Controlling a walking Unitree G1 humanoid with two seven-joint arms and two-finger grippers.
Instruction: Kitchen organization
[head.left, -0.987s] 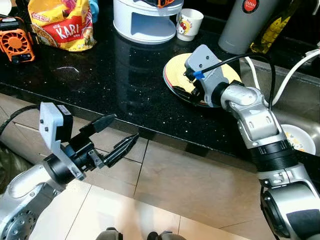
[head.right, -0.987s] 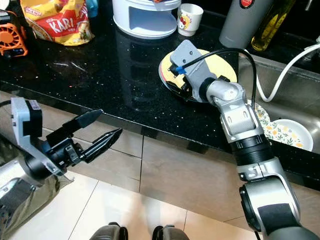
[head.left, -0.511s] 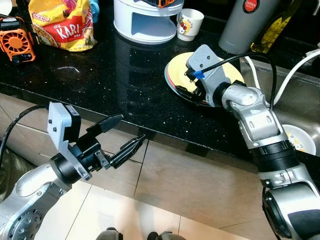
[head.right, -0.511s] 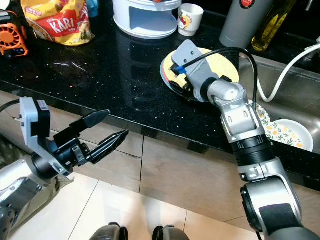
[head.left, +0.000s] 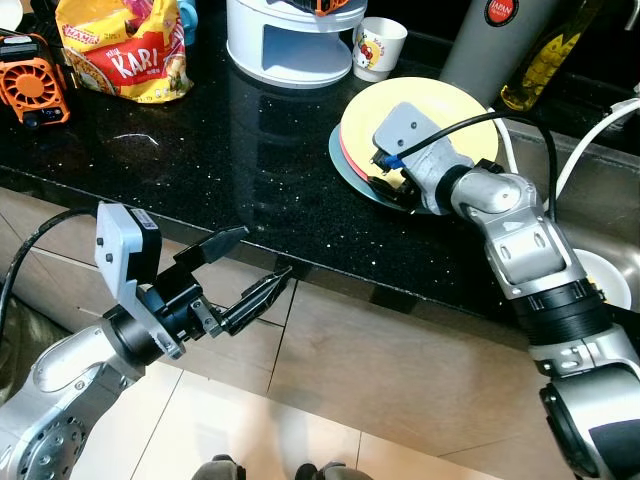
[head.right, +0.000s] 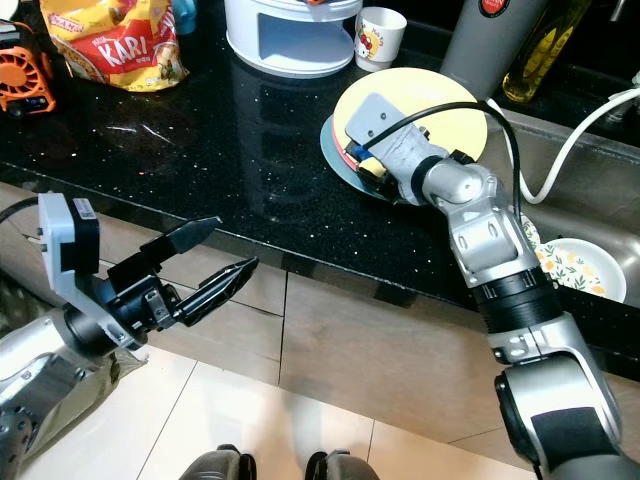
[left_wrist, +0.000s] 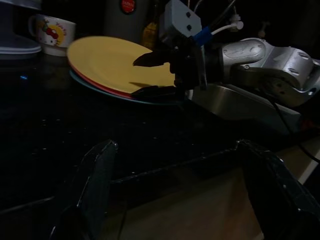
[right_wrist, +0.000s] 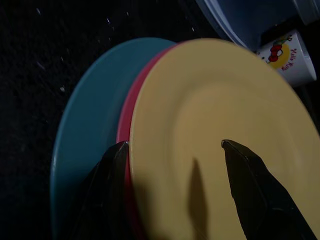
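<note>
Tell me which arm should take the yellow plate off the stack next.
Right. The right gripper is already at the near edge of the yellow plate, fingers open around it, atop the red and teal plates. The left gripper hangs open in front of the counter edge, away from the stack.

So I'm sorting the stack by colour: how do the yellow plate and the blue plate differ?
The yellow plate sits on top of the stack, its face fully showing; the blue plate lies at the bottom, showing as a crescent. The right gripper has one finger over the yellow plate and one just outside its rim; the blue plate rests flat on the black counter. Both are round.
</note>
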